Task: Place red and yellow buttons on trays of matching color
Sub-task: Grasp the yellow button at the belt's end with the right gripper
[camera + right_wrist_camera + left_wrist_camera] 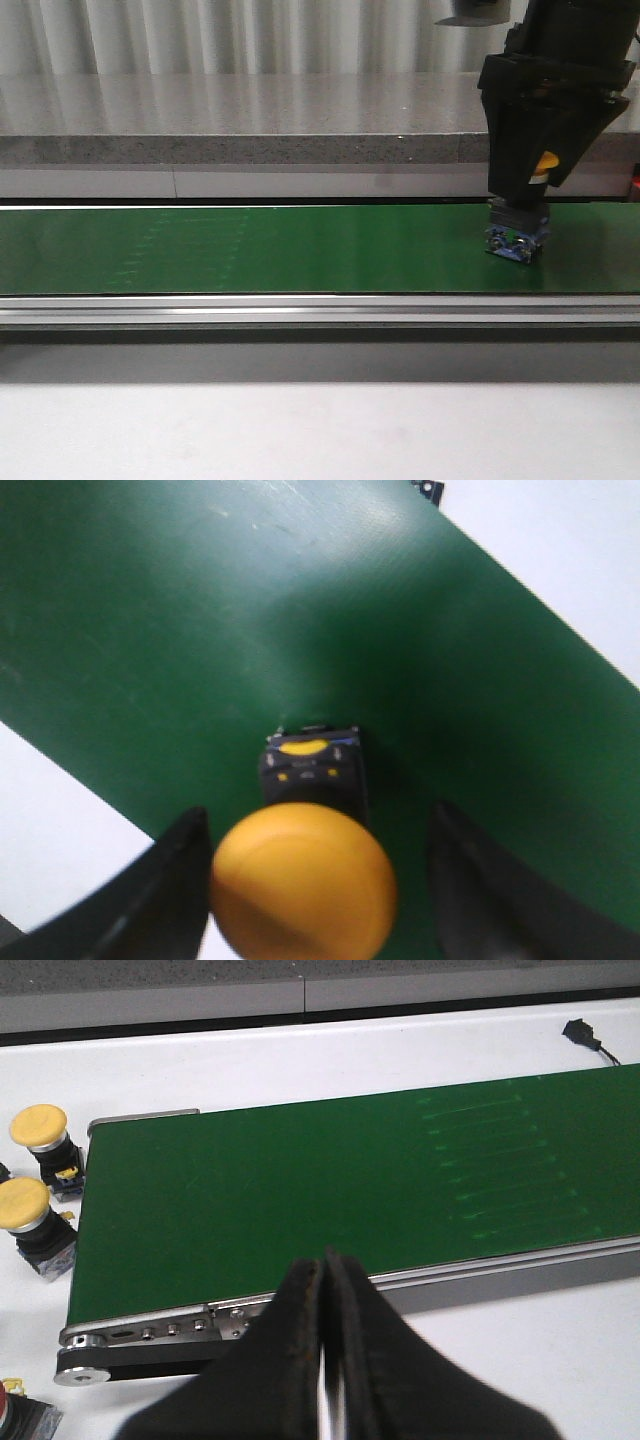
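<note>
Crowning smooth green belt, domed yellow button

A conveyor belt runs left to right across the surface, with a raised ledge behind it. One button hangs tilted over the belt near its right end, gripped between the right gripper's jaws. Off the belt's left end, two more buttons stand side by side on the surface, and a third sits at the picture's edge nearby. The left gripper hangs over the belt's near rail.
</note>
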Robot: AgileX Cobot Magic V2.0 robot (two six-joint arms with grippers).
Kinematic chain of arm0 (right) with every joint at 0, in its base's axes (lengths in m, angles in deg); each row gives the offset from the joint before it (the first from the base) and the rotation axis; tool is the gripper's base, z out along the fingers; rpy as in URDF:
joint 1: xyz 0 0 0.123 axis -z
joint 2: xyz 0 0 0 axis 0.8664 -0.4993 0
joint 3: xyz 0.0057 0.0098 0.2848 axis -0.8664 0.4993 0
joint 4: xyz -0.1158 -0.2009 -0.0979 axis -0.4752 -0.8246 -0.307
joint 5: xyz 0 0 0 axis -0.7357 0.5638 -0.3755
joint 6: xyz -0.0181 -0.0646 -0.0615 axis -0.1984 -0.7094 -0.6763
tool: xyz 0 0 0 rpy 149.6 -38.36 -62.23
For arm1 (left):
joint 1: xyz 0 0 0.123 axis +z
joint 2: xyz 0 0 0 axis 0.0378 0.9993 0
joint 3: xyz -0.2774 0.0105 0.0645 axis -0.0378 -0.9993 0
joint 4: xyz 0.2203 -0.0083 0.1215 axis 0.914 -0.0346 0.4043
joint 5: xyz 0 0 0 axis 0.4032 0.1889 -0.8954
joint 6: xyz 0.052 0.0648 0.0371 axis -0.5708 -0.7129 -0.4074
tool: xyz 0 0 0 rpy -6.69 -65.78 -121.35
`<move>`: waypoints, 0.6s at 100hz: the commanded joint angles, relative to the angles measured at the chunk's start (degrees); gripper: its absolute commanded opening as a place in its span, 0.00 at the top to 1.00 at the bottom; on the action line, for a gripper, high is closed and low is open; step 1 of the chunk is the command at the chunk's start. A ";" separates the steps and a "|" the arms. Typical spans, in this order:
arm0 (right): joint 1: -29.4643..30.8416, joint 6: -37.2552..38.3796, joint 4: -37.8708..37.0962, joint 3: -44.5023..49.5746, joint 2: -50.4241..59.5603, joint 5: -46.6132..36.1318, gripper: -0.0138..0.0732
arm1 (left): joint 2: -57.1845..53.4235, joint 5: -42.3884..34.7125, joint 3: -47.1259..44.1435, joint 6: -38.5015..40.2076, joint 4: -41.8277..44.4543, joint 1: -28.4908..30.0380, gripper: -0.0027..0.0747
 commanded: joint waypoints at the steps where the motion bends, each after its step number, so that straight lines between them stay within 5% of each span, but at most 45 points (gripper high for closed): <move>1: -0.03 -0.67 0.91 -1.92 2.44 -0.17 0.51 | 0.06 -4.26 1.53 -0.10 -1.00 -0.55 0.99; 9: -0.03 -0.61 0.91 -1.92 2.49 -0.34 0.60 | 0.06 -4.26 1.53 -0.10 -1.00 -0.55 0.99; 35: 1.53 2.18 0.91 -1.94 5.08 0.64 0.60 | 0.06 -4.26 1.53 -0.10 -1.00 -0.55 0.99; 60: 10.89 3.54 0.51 -1.94 9.00 4.33 0.60 | 0.06 -4.26 1.53 -0.10 -1.00 -0.55 0.99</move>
